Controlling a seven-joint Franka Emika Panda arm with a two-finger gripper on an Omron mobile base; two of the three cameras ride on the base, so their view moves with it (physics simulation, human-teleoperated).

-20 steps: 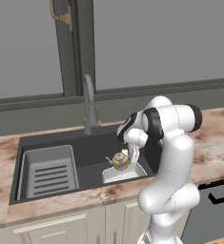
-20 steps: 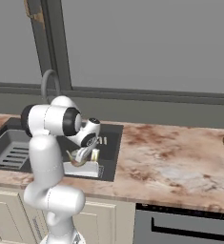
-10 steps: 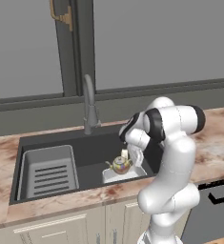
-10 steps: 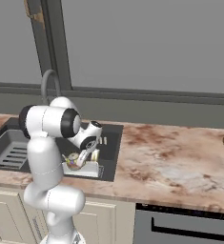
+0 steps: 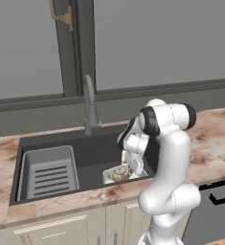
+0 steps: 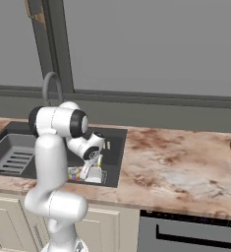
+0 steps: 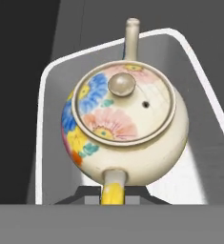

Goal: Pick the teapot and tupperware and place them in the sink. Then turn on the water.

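The teapot (image 7: 125,126) hung in our grip by its yellow handle, lid knob towards the camera and spout pointing away, directly over the tupperware (image 7: 51,143). We could not tell from the hand view whether its base already touched the container floor or hovered just above it. The jaws were closed narrow on the handle, and the gripper (image 5: 133,165) reached down into the near right corner of the sink (image 5: 51,139). In the left base view the teapot (image 5: 118,173) showed as a patch of colour inside the white tupperware (image 5: 109,174), which lay in the basin just beside its near wall. The right base view gave the same picture: the teapot (image 6: 75,173) and tupperware (image 6: 95,176) low in the sink (image 6: 114,142), under the gripper (image 6: 87,170).

To the left in the basin stood a grey slotted rack (image 5: 49,170), well apart from our load. The faucet (image 5: 89,103) rose at the far edge of the sink, with no stream falling from it. The marbled tabletop (image 6: 176,167) spread off to the right.

We judged that we were at the end of the placing step, with the container already in the sink and the teapot about to join it. The next move would call for opening the jaws, lifting clear without tipping the pot, then reaching to the far side for the faucet to start the water.
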